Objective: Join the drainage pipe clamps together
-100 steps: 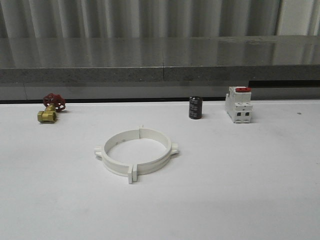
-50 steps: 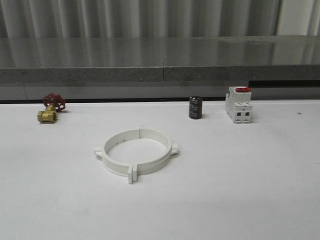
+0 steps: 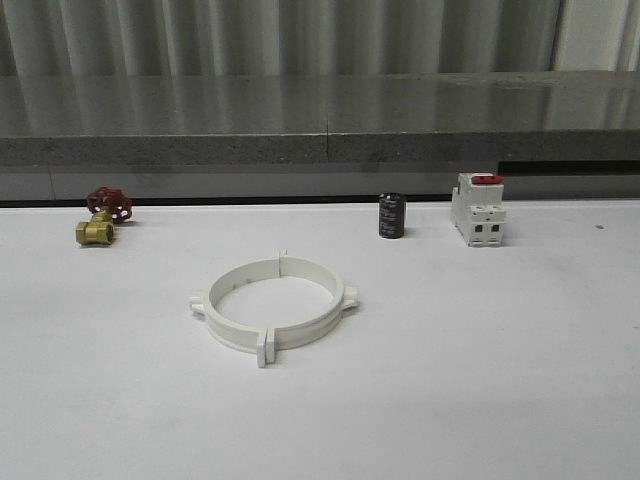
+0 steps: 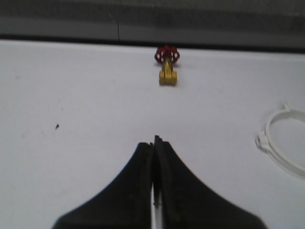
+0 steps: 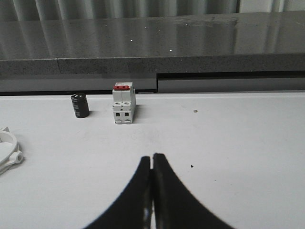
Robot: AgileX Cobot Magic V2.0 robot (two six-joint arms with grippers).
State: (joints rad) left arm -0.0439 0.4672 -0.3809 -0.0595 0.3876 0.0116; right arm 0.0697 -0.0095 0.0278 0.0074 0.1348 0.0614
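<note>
The two white drainage pipe clamps [image 3: 272,303] lie on the white table, their ends meeting so that they form one wide ring with holed tabs at the joints. A part of the ring's rim [image 4: 281,143] shows in the left wrist view, and a small piece of it [image 5: 8,150] in the right wrist view. My left gripper [image 4: 153,140] is shut with nothing in it, over bare table well to the left of the ring. My right gripper [image 5: 152,156] is shut and empty too, over bare table to the ring's right.
A brass valve with a red handwheel [image 3: 102,215] sits at the back left. A black cylinder [image 3: 391,215] and a white blocky switch with a red top [image 3: 477,209] stand at the back right. A grey ledge [image 3: 320,140] runs behind the table.
</note>
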